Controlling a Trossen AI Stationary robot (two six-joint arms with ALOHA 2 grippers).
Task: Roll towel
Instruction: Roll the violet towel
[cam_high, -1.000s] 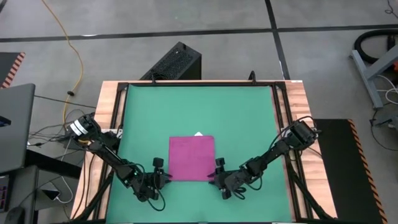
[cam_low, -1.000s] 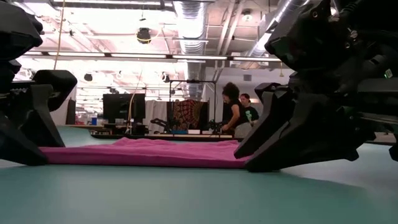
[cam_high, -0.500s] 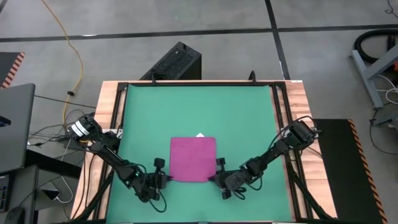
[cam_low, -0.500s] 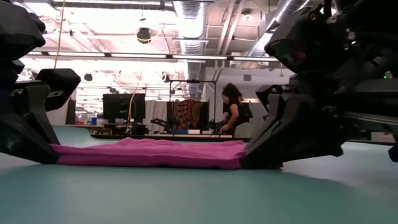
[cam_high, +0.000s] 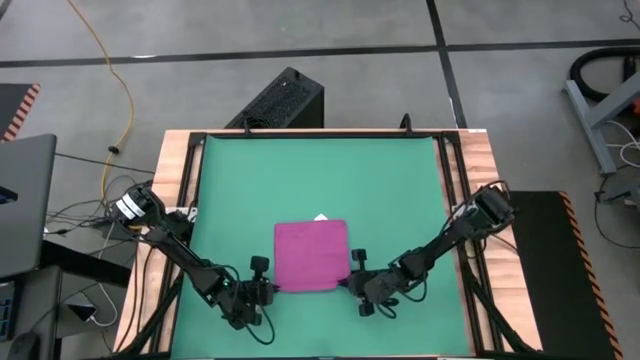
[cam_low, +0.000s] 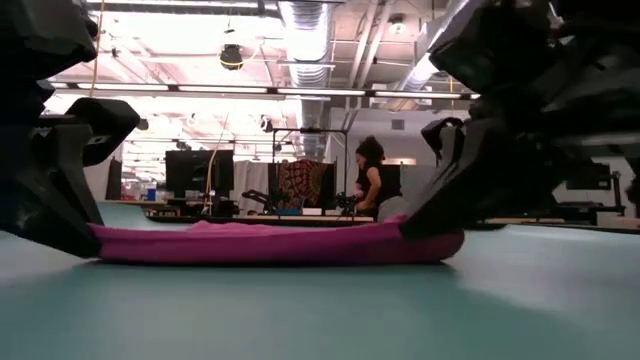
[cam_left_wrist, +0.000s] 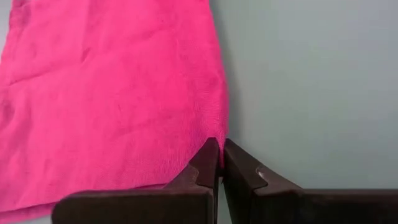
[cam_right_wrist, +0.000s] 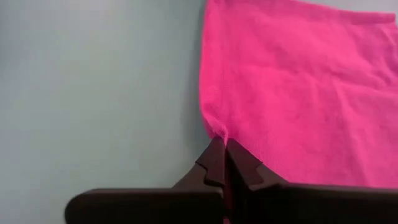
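The magenta towel (cam_high: 311, 257) lies spread flat on the green mat (cam_high: 320, 180), with its white tag (cam_high: 320, 217) at the far edge. My left gripper (cam_high: 268, 291) is shut at the towel's near left corner. My right gripper (cam_high: 348, 284) is shut at its near right corner. In the low view the towel (cam_low: 270, 243) stretches between the left gripper (cam_low: 95, 235) and the right gripper (cam_low: 415, 225), and most of it rests on the mat. My left gripper pinches the towel's near left corner (cam_left_wrist: 214, 138) between its two fingertips, coming in slanting down from the table's left. The corner is raised a little off the mat; the rest lies flat. My right gripper pinches the towel's near right corner (cam_right_wrist: 217, 130) between its two fingertips, coming in slanting down from the table's right. That corner (cam_low: 425, 238) curls up clear of the mat, and the cloth behind it stays down.
Bare green mat lies all around the towel, widest toward the far edge. A wooden frame (cam_high: 175, 170) borders the mat. A black box (cam_high: 283, 100) stands on the floor beyond the far edge. A person (cam_low: 370, 180) stands in the room behind the table.
Both grippers have shut on the towel's near corners and risen a little. The near edge, flat on the mat before, is now lifted at both ends, more so at the right. The rest of the towel has stayed where it was.
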